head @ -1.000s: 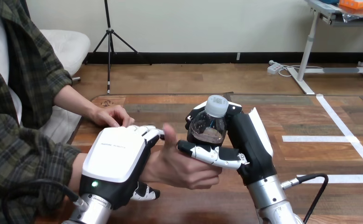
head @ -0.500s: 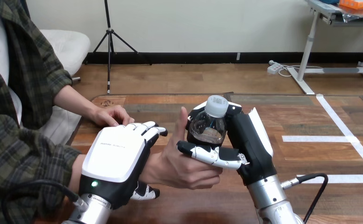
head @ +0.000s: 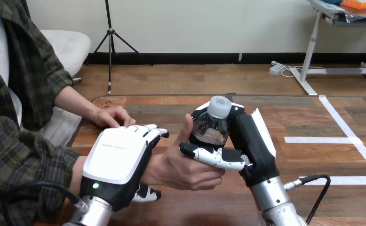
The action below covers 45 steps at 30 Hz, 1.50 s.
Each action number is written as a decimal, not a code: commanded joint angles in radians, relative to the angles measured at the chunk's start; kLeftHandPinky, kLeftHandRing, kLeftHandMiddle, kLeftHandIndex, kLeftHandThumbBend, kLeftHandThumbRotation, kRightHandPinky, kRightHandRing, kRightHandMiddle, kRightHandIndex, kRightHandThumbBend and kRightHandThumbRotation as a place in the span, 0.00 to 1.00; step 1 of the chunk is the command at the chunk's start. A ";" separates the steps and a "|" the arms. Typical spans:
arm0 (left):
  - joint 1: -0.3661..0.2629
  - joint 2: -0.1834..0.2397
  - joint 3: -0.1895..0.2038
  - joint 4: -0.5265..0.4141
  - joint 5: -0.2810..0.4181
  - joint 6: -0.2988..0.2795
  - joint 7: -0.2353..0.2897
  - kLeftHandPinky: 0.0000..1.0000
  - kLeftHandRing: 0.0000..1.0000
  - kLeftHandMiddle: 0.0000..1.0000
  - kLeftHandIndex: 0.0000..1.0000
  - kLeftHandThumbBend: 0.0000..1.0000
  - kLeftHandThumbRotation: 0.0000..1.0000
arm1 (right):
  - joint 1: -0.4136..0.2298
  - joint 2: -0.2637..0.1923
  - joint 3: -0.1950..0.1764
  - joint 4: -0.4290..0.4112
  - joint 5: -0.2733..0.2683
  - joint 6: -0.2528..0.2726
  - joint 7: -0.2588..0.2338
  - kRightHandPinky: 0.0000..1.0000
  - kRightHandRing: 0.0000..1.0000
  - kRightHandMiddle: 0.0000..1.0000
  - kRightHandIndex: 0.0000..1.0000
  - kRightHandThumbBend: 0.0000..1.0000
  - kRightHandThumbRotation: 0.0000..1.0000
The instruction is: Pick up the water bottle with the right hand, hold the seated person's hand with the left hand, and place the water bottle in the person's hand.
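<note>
A clear water bottle (head: 211, 127) with a white cap stands upright in my right hand (head: 256, 141), whose fingers curl round it from behind while the thumb crosses its lower front. The person's hand (head: 186, 168) is cupped low against the bottle, under my right thumb, with its own thumb raised against the bottle's left side. My left hand (head: 117, 157) grips the person's wrist: palm and fingers (head: 150, 133) lie over the top, and the thumb shows beneath it.
The person's other hand (head: 109, 116) rests flat on the wooden table (head: 313, 155) at the back left, just behind my left hand. White tape lines mark the table's right part. A black cable runs by my right forearm.
The person's thumb, already raised, has moved right to stand against the bottle's side. My left hand's fingers have stretched slightly forward. The bottle and my right hand have hardly moved.
</note>
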 commanded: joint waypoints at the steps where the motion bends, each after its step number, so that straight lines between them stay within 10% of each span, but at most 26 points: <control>1: -0.035 -0.002 -0.003 -0.009 -0.004 0.000 0.018 0.69 0.76 0.79 0.75 0.94 0.00 | -0.048 -0.007 -0.028 -0.067 0.052 -0.012 0.010 0.37 0.41 0.46 0.48 0.66 0.00; 45: -0.023 -0.003 0.004 0.004 -0.032 -0.012 0.038 0.66 0.73 0.76 0.73 0.91 0.00 | -0.014 0.004 -0.013 -0.121 0.091 0.016 0.098 0.35 0.40 0.45 0.48 0.67 0.00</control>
